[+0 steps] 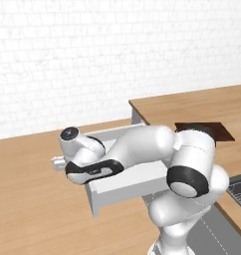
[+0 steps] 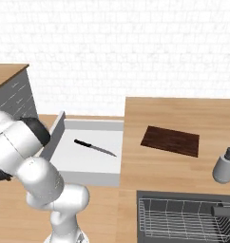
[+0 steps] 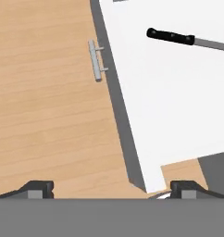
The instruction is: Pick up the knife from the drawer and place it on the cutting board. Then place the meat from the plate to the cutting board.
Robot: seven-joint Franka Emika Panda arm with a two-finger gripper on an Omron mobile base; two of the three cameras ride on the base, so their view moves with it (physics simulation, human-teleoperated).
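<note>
Gripper [image 3: 112,187] wide above drawer [image 3: 132,152] front edge

One knife [image 2: 94,148] is counted, lying in one open drawer [image 2: 95,172], on which one small handle [image 3: 95,60] is seen. One cutting board [image 2: 170,141] is counted on the counter [image 2: 183,114], together with one soap dispenser [image 2: 225,166]. One sink [image 2: 150,197] is seen, fitted with one wire rack [image 2: 183,218].

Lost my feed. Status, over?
Tool open, empty, above drawer edge. Slim black-handled knife flat in open light-grey drawer, untouched. Nothing in the way.
</note>
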